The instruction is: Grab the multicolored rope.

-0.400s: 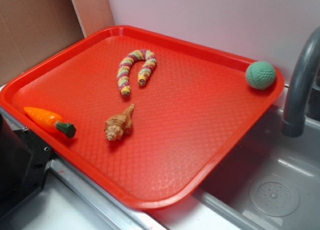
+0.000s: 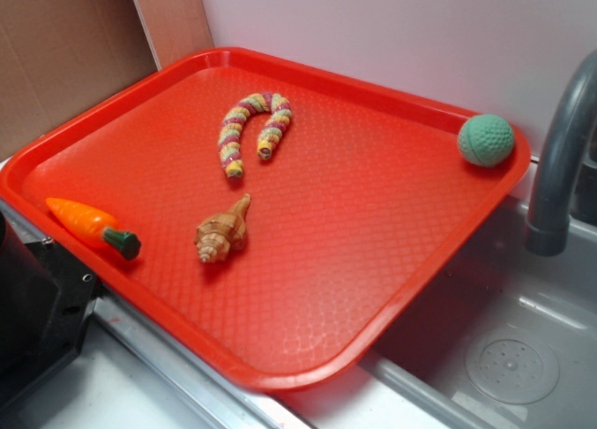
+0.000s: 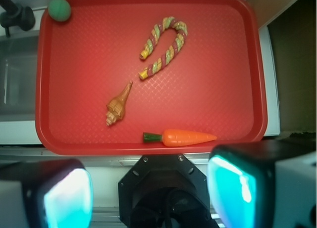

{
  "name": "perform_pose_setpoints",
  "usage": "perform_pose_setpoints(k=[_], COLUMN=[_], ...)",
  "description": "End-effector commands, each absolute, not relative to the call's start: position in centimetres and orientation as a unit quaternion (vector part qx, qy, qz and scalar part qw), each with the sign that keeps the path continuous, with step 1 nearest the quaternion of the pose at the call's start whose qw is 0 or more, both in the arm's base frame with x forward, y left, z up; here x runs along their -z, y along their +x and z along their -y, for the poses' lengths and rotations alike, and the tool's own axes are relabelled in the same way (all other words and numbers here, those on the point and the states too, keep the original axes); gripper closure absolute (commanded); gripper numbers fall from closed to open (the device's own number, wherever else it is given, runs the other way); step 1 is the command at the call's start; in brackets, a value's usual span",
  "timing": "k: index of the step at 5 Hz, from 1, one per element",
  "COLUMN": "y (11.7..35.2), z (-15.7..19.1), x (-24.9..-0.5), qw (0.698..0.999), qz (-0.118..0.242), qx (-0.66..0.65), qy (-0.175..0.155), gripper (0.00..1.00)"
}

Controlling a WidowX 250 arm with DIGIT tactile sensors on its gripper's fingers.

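Wrist view: multicolored rope (image 3: 163, 47) lies bent in a hook on the red tray (image 3: 223, 89)
Fingers (image 3: 67, 198) spread wide and empty, well short of it, behind the toy carrot (image 3: 181, 137) and seashell (image 3: 118, 105)

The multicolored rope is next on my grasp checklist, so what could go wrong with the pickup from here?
The multicolored rope lies bent in an arch, so a grasp in the gap between its legs could catch one leg only, or nothing. The gripper is open and back at the tray's near edge, with the carrot and the seashell between; a low approach could knock them.
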State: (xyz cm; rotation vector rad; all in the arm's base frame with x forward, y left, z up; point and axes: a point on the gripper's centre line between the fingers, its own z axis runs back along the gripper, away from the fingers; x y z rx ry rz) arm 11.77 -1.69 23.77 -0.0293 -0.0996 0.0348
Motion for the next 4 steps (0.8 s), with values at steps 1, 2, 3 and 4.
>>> perform_pose_setpoints(k=[1,2,3,4], y=[19.1,22.7,24.3,24.3], z=[-3.5,-4.3,-3.7,-3.7], x=[-14.9,-11.5,-8.3,-8.3], qw=[0.964,0.935,0.94,0.94], qz=[0.055,0.11,0.113,0.113], qx=[-0.252,-0.332,-0.319,-0.319], qy=[0.063,0.057,0.044,0.044], gripper=[0.0,0.0,0.0,0.0])
